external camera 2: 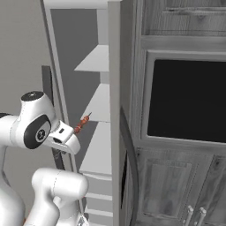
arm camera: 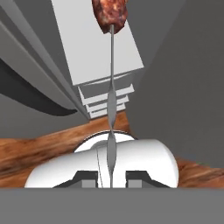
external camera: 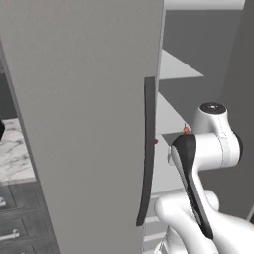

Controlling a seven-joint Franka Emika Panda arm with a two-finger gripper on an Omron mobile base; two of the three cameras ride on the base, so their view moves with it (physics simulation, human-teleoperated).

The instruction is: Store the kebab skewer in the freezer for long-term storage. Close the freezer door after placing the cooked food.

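Note:
My gripper is shut on the kebab skewer, a thin silvery stick that runs up from between the finger tips to brown-red chunks at its far end. In the right base view the gripper holds the skewer tilted up towards the white shelves of the open freezer, just in front of them. A bit of the skewer's red tip peeks over the arm. The freezer door stands swung open on the right, its long dark handle towards me.
A dark built-in oven sits in wooden cabinets right of the fridge. The fridge's grey edge with a curved dark handle stands between them. A marble counter with drawers lies left of the shut door.

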